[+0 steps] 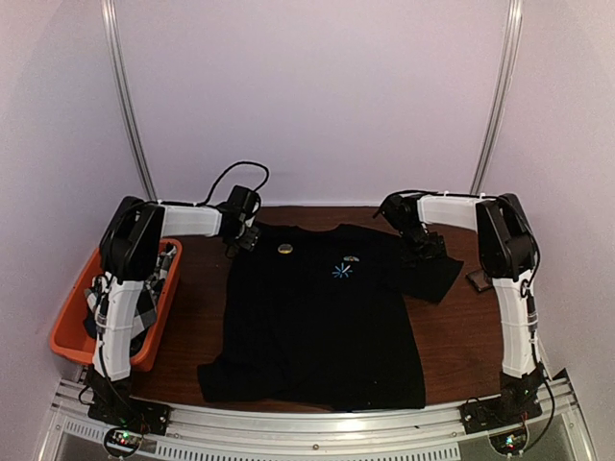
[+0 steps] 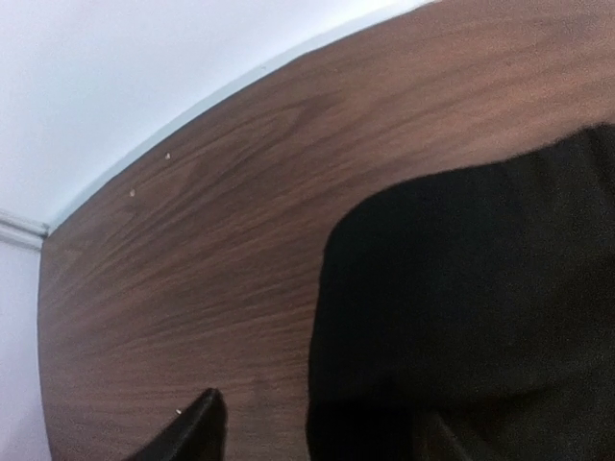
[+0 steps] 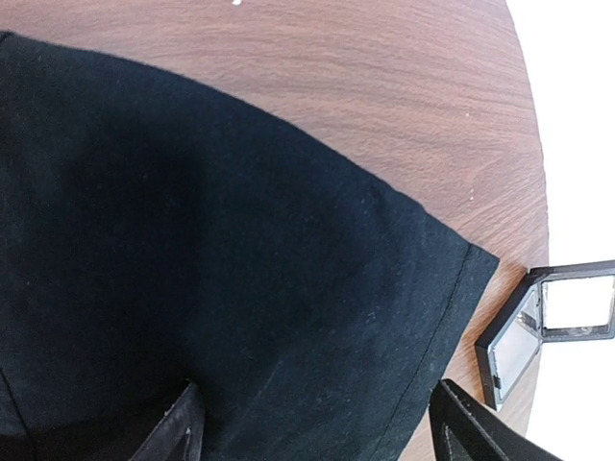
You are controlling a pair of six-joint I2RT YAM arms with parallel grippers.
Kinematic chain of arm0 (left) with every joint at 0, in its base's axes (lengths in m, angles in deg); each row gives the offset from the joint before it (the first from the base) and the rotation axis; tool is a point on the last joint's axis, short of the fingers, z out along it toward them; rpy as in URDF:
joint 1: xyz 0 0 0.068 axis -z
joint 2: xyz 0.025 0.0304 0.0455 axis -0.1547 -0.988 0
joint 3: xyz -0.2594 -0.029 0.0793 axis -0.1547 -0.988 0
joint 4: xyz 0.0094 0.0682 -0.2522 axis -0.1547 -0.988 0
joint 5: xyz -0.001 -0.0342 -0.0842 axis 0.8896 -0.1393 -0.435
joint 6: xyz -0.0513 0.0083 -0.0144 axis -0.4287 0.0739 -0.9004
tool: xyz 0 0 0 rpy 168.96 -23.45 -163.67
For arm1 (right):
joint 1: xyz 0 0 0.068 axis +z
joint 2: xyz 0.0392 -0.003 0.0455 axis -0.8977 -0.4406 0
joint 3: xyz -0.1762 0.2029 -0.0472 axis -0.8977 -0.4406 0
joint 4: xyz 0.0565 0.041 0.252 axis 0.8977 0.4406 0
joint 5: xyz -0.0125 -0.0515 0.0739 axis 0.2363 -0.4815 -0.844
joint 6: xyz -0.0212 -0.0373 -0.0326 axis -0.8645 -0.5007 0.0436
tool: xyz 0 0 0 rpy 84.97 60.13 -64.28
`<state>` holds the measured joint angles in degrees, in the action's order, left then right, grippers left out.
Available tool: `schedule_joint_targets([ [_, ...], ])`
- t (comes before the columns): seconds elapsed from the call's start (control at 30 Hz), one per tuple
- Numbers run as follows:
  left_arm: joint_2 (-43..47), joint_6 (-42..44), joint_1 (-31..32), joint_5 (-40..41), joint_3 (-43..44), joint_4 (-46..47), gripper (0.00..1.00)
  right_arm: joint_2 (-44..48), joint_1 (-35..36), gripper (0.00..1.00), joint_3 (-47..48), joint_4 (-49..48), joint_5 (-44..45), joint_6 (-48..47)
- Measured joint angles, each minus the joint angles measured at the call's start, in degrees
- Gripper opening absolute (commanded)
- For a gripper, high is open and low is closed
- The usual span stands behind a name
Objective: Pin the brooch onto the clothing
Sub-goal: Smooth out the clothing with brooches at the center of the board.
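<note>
Spread flat on the bench (image 1: pixel 197 307) for pinning, the black T-shirt (image 1: pixel 317 336) carries the brooch (image 1: pixel 285 249) upper centre; left fingers (image 2: pixel 204 427) and right fingers (image 3: pixel 178 432), parted and empty, flank its shoulders.

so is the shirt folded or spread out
Spread out: the black T-shirt lies flat on the table, right sleeve out, blue chest print facing up.

One black T-shirt (image 1: pixel 317 327), one orange bin (image 1: pixel 65 338), one open case (image 1: pixel 476 279).

Orange bin (image 1: pixel 67 338) holds checked cloth (image 1: pixel 147 305); small open box (image 1: pixel 478 280) on table (image 1: pixel 192 317).
</note>
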<state>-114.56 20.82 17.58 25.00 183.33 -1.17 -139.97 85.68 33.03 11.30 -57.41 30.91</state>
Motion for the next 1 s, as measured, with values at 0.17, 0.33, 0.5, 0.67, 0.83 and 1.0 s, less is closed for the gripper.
schedule_joint_targets([
  [0.17,4.2,-3.2,-0.1,-2.3,-1.3,-1.2,0.93,1.4,-0.1,0.82,0.1,0.9,-3.3,-1.2],
  [0.33,12.9,-6.6,0.7,-4.3,-4.7,-0.8,0.94,5.2,0.4,0.8,2.8,0.3,-10.0,-1.4],
  [0.5,20.7,-10.6,6.0,-5.2,-12.4,1.8,0.8,8.9,1.3,0.58,5.4,-4.2,-17.9,-1.1],
  [0.67,21.9,-16.0,15.7,-9.4,-23.7,5.4,0.63,7.9,3.6,0.02,6.4,-10.6,-25.8,-1.2],
  [0.83,21.2,-20.2,21.0,-12.8,-31.5,5.9,0.61,1.0,5.1,0.0,10.0,-16.3,-33.6,0.2],
  [1.0,20.1,-22.3,23.8,-13.9,-31.7,7.1,0.56,-5.3,5.3,0.0,11.2,-18.8,-36.1,0.9],
])
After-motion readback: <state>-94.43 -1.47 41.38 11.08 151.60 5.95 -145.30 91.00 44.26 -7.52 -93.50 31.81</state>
